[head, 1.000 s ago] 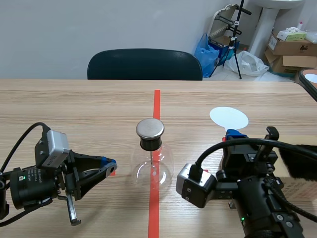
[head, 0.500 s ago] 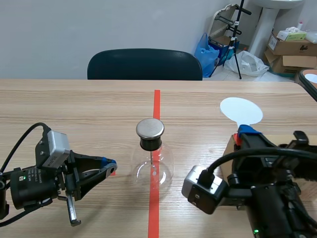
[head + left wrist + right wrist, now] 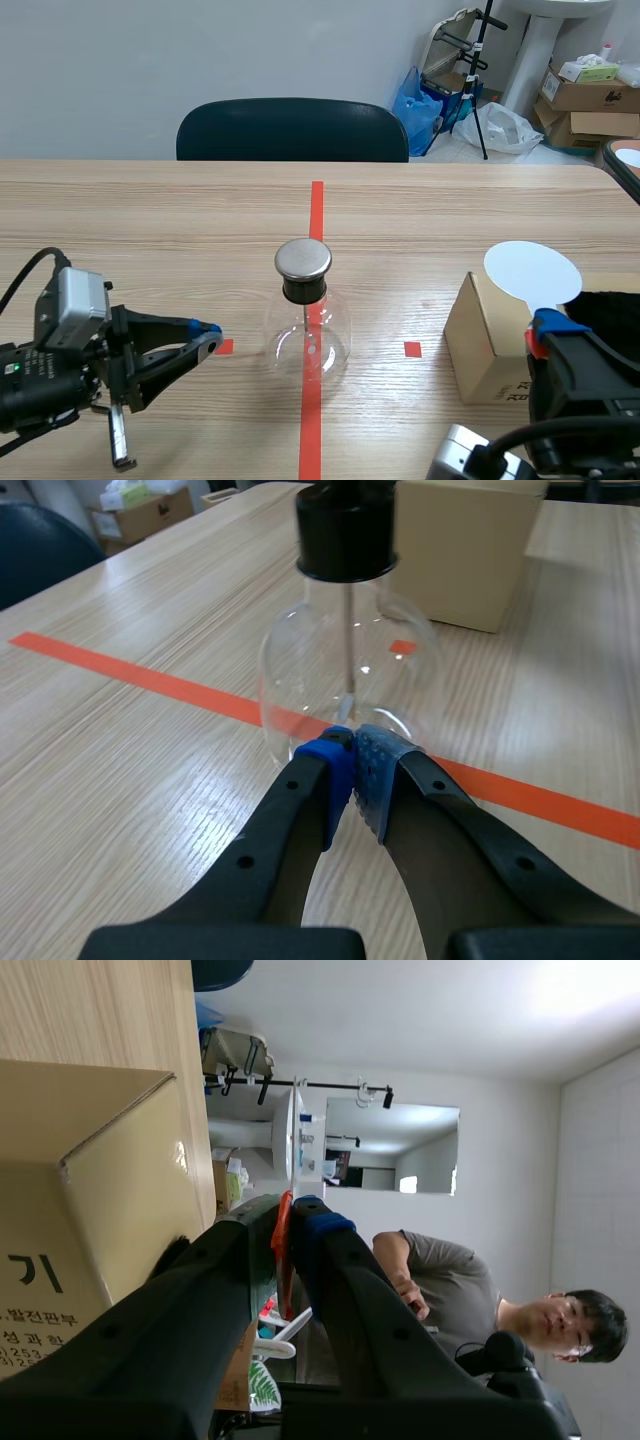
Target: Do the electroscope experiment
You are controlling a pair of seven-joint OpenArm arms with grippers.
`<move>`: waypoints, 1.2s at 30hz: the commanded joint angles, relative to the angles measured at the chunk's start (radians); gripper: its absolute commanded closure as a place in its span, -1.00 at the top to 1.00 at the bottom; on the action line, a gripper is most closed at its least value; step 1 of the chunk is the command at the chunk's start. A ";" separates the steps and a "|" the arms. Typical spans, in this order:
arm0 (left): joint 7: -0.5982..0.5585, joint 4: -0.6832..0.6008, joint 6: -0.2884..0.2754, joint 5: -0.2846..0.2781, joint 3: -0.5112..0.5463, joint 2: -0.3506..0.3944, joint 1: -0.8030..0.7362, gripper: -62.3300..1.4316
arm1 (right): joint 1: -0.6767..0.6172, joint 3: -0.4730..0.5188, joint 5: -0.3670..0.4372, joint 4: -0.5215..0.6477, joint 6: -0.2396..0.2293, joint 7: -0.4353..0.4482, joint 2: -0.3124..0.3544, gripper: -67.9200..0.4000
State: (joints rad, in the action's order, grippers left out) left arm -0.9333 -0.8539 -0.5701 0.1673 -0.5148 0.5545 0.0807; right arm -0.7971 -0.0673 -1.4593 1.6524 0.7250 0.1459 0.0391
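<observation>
The electroscope, a clear glass flask (image 3: pixel 306 340) with a black neck and a round metal cap (image 3: pixel 303 258), stands on the red tape line mid-table. My left gripper (image 3: pixel 205 335) hangs low over the table to its left, shut on nothing. In the left wrist view its blue pads (image 3: pixel 352 765) meet just short of the flask (image 3: pixel 350 670). At the front right, my right gripper (image 3: pixel 547 327) is shut on the red handle of a white disc (image 3: pixel 532 270), held flat above a cardboard box (image 3: pixel 490 335). The right wrist view shows the disc (image 3: pixel 290 1145) edge-on beyond the gripper (image 3: pixel 288 1222).
The cardboard box (image 3: pixel 465 550) sits right of the flask, near the table's front. Something dark and fuzzy (image 3: pixel 615 310) lies on top of it at the right edge. A dark chair (image 3: pixel 292 130) stands across the table. A person (image 3: pixel 450 1290) is in the background of the right wrist view.
My right arm has swung right and toward the front with the white disc, away from the flask, uncovering the cardboard box. My left gripper has slid a little left and toward the front.
</observation>
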 commanded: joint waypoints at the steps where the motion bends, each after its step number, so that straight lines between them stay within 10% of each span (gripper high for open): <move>1: -0.016 -0.061 -0.002 -0.007 0.030 0.029 -0.033 -0.86 | -0.005 0.016 0.000 0.013 0.058 0.014 0.000 -0.93; 13: -0.010 -0.483 -0.103 0.000 0.274 0.187 -0.381 -0.86 | 0.027 0.152 0.197 -0.043 0.058 0.297 0.002 -0.93; 23: 0.072 -0.746 -0.126 0.039 0.497 0.229 -0.628 -0.83 | 0.117 0.205 0.282 -0.158 0.058 0.359 0.002 -0.93; 36: 0.098 -0.812 -0.126 -0.059 0.602 0.231 -0.790 1.00 | 0.177 0.204 0.278 -0.266 0.058 0.378 0.002 -0.93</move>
State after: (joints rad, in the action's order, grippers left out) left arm -0.8318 -1.6623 -0.6945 0.1257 0.0795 0.7845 -0.7074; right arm -0.6258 0.1352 -1.1854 1.3785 0.7250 0.5167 0.0387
